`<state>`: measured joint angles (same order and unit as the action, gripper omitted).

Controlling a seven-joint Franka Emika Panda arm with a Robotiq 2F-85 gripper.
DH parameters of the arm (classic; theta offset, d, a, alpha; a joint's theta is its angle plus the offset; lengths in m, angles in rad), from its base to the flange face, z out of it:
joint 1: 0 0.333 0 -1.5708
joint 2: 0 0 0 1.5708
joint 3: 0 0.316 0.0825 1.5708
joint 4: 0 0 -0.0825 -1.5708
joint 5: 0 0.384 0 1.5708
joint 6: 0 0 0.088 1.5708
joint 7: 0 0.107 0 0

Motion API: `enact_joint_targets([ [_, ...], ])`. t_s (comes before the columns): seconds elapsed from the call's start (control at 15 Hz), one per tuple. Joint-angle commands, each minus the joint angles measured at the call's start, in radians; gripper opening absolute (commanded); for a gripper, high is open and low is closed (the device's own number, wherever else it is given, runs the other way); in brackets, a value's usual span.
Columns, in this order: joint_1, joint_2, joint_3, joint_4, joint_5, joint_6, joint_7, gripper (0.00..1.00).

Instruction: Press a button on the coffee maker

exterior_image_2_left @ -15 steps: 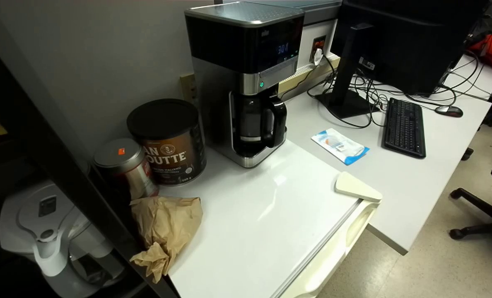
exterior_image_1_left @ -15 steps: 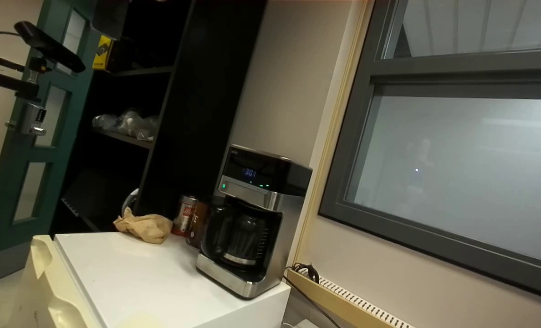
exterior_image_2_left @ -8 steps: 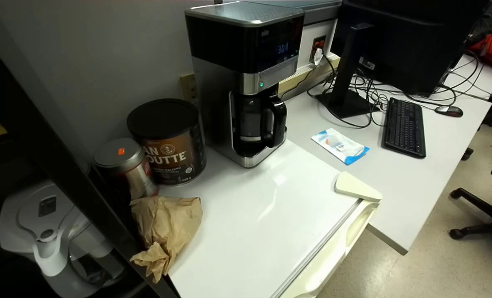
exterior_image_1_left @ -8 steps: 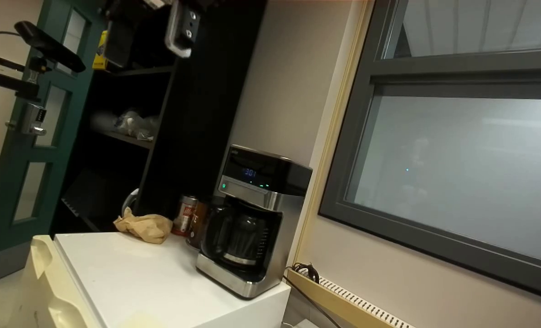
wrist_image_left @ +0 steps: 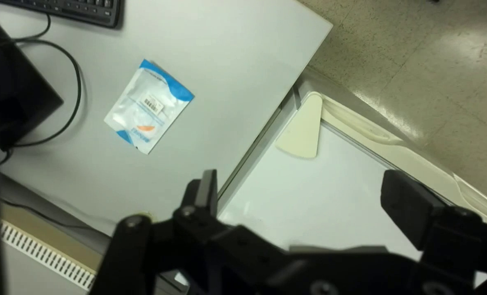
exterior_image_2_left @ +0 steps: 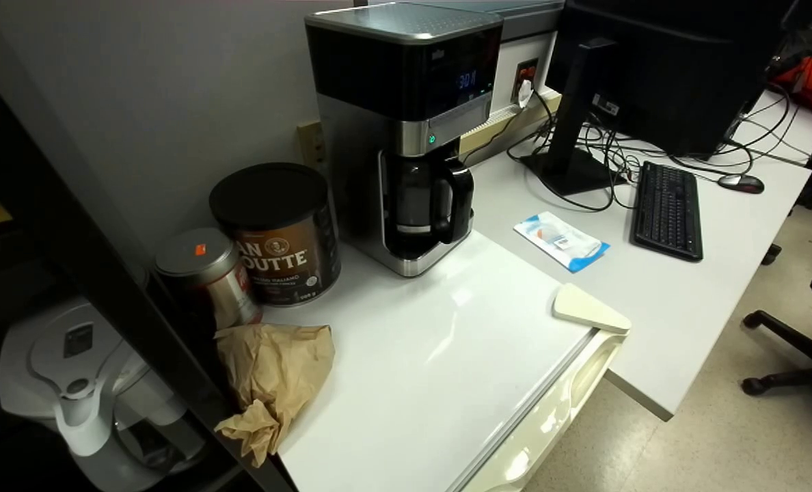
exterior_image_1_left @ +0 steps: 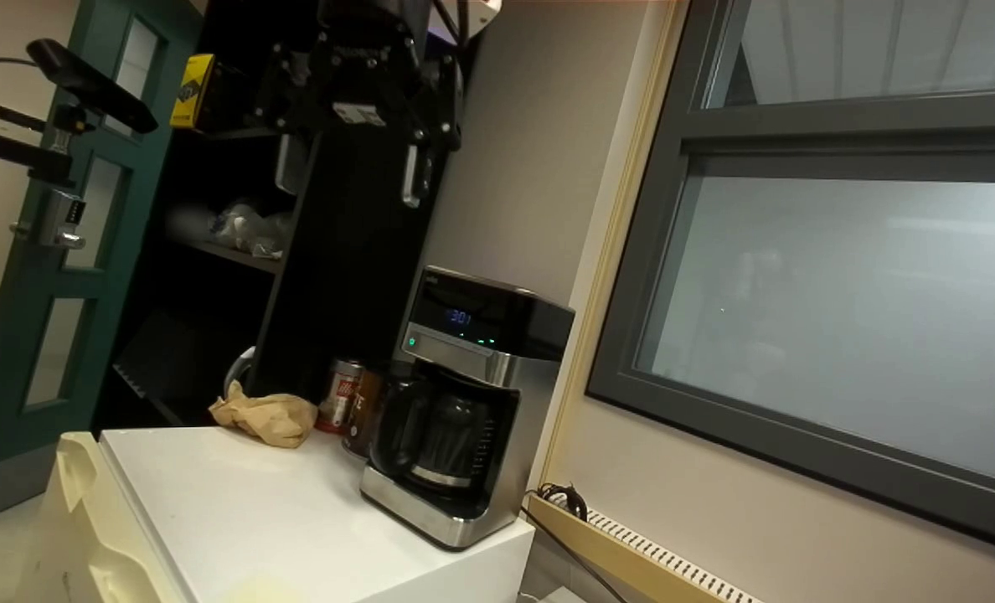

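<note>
The coffee maker, a boxy black and silver machine, stands upright on the white cabinet top in both exterior views [exterior_image_1_left: 524,431] [exterior_image_2_left: 372,75]. Its front shows a lit clock, small green lights and a green-lit round button [exterior_image_1_left: 412,341], also visible in an exterior view [exterior_image_2_left: 432,139]. The dark glass carafe [exterior_image_1_left: 454,440] sits inside it. My gripper [exterior_image_1_left: 351,174] hangs in the air, above and to the left of the coffee maker in that view. In the wrist view the gripper [wrist_image_left: 303,192] has its fingers wide apart with nothing between them, over the white top. I cannot make out the coffee maker there.
A brown coffee can [exterior_image_2_left: 279,263], a smaller silver-red can [exterior_image_2_left: 208,273] and a crumpled paper bag [exterior_image_2_left: 276,383] stand beside the machine. A monitor [exterior_image_2_left: 652,75], cables, keyboard [exterior_image_2_left: 667,210] and blue-white packet [exterior_image_2_left: 562,239] are on the adjoining desk. A black shelf [exterior_image_1_left: 363,209] stands behind.
My gripper has come down into the exterior view from the top edge and is now fully in sight above the cabinet. The coffee maker and other objects have not moved.
</note>
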<state>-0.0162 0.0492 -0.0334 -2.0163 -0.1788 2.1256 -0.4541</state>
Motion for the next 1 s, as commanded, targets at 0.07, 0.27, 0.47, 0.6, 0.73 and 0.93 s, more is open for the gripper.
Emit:
enact_joint_targets([
  [0.07, 0.005, 0.147, 0.036, 0.137, -0.013, 0.085, -0.126, 1.00],
  [0.27, 0.011, 0.219, 0.056, 0.187, -0.050, 0.139, -0.150, 0.71],
  [0.47, 0.027, 0.277, 0.057, 0.226, -0.142, 0.178, -0.136, 0.54],
  [0.6, 0.044, 0.306, 0.049, 0.250, -0.224, 0.204, -0.114, 0.39],
  [0.73, 0.061, 0.334, 0.041, 0.274, -0.309, 0.230, -0.090, 0.23],
  [0.93, 0.083, 0.371, 0.034, 0.308, -0.410, 0.280, -0.054, 0.02],
])
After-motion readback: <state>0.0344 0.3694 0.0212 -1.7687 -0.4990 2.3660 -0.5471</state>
